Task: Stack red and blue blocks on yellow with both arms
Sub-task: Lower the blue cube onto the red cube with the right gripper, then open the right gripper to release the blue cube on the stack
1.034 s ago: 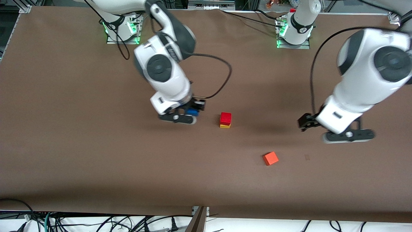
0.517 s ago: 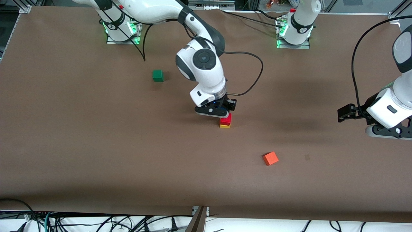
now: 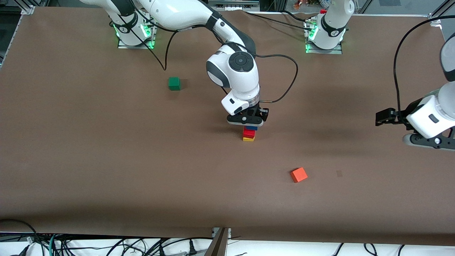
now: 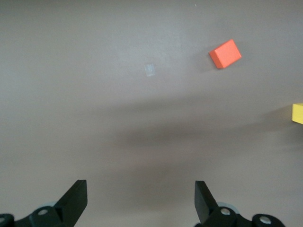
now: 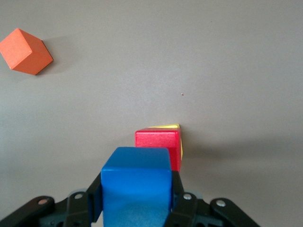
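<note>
The red block [image 3: 249, 133] sits on the yellow cube [image 3: 248, 139] near the table's middle. My right gripper [image 3: 250, 125] is shut on the blue block [image 3: 251, 127] and holds it just over the red block; whether they touch I cannot tell. In the right wrist view the blue block [image 5: 136, 187] fills the space between the fingers, with the red block [image 5: 158, 144] and a sliver of the yellow cube [image 5: 165, 126] past it. My left gripper [image 3: 428, 141] hangs open and empty over the left arm's end of the table; it shows in the left wrist view [image 4: 140, 201] too.
An orange-red cube [image 3: 299, 174] lies nearer the front camera than the stack, toward the left arm's end. A green cube [image 3: 174, 83] lies farther from the camera, toward the right arm's end. The yellow cube's edge [image 4: 298, 113] shows in the left wrist view.
My right gripper has carried the blue block from the right arm's side to over the red-on-yellow stack. My left arm has drawn away toward its end of the table.
</note>
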Controlling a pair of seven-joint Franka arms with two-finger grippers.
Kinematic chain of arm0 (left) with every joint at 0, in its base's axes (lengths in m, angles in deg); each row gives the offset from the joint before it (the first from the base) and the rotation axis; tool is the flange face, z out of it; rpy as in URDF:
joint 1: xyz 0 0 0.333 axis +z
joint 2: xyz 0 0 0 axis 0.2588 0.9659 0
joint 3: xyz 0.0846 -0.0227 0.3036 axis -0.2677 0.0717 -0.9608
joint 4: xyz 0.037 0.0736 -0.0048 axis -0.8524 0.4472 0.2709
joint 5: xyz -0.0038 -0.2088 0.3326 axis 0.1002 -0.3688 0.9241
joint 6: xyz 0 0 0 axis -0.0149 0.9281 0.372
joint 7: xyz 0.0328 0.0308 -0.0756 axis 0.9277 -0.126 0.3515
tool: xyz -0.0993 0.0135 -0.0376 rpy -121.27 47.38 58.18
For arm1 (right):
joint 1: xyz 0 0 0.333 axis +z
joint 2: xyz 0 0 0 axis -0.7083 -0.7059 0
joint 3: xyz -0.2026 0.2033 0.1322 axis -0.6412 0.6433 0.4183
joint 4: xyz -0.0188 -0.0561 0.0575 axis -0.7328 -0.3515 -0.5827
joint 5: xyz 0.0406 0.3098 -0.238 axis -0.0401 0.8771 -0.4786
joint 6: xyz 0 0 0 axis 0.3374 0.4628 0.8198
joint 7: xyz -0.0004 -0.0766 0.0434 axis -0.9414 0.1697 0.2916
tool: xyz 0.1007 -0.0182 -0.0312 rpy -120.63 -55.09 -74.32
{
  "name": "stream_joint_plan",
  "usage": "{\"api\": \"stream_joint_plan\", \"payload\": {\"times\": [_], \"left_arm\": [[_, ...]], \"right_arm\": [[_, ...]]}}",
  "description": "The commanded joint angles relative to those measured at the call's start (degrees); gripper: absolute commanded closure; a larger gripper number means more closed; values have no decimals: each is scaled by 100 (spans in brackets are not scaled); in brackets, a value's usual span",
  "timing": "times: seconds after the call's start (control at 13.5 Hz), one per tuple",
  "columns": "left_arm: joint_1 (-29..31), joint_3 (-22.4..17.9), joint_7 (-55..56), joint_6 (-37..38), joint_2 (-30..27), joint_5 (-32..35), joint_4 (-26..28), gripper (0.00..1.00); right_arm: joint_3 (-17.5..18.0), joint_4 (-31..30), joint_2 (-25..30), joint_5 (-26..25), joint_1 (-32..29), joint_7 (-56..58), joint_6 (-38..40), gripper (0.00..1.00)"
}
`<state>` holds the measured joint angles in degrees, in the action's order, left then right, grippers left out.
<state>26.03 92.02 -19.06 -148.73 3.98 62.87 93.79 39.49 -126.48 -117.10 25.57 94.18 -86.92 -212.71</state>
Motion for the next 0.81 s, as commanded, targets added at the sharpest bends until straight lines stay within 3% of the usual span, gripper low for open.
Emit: {"api": "stream_joint_plan", "payload": {"times": [0.0,0.3,0.52,0.74], "left_arm": [[127,1,-256,149,-381,-214,295,0],[127,-147,-169,123,-925,-240,1024,0],[136,-464,-169,167,-988,-564,1139,0],[171,-473,-151,228,-926,-566,1078,0]], "right_arm": [[-55,247,-178,-366,58,3,-98,68],[-46,238,-205,-481,58,258,-151,68],[-46,221,-205,-490,58,258,-142,67],[-46,212,-205,-490,66,311,-142,59]]}}
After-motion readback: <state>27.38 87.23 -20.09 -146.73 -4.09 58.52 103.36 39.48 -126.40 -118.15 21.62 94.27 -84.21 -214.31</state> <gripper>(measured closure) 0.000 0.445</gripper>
